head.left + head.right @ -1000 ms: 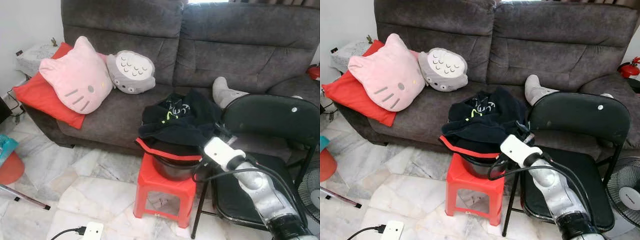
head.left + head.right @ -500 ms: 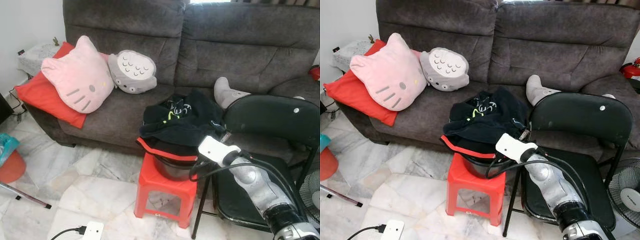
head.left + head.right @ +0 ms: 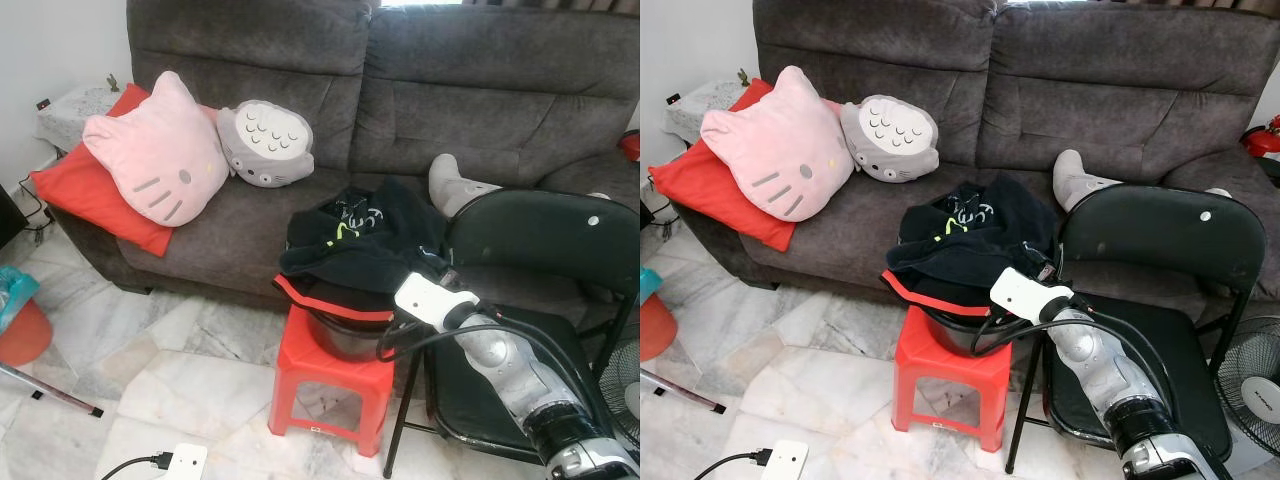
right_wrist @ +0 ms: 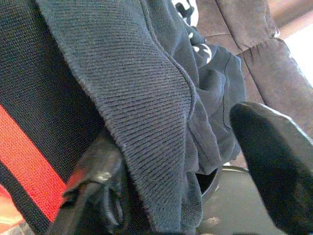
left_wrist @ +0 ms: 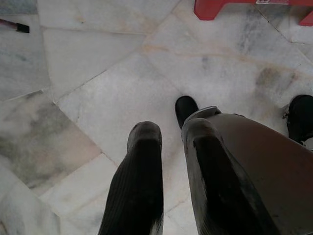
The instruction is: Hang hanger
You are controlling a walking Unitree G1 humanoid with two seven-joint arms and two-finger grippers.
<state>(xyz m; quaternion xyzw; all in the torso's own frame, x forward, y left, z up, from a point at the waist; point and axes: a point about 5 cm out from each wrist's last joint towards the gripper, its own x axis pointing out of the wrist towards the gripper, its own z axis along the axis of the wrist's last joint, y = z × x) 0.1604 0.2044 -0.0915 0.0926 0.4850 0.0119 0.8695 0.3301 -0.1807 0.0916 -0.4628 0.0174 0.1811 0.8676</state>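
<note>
A heap of dark clothes (image 3: 360, 238) with a red-striped hem lies over a black basin (image 3: 345, 335) on a red stool (image 3: 330, 385). My right gripper (image 3: 437, 262) reaches in at the heap's right edge, by the chair. In the right wrist view my right gripper (image 4: 181, 147) is open, and a ribbed knit fold (image 4: 146, 98) of the dark garment lies between its fingers. One finger (image 4: 98, 166) sits under the cloth, the other fingertip (image 4: 269, 152) stands apart from it. My left gripper (image 5: 171, 134) hangs over the marble floor, with a narrow gap between its fingers.
A black folding chair (image 3: 540, 240) stands right of the stool, under my right arm. A grey sofa (image 3: 440, 100) behind carries a pink cat cushion (image 3: 160, 150), a grey plush (image 3: 265, 145) and a red cushion (image 3: 85, 195). A fan (image 3: 1250, 385) stands at right.
My right arm has pushed a little further left into the edge of the clothes heap. The clothes, stool and chair have stayed where they were.
</note>
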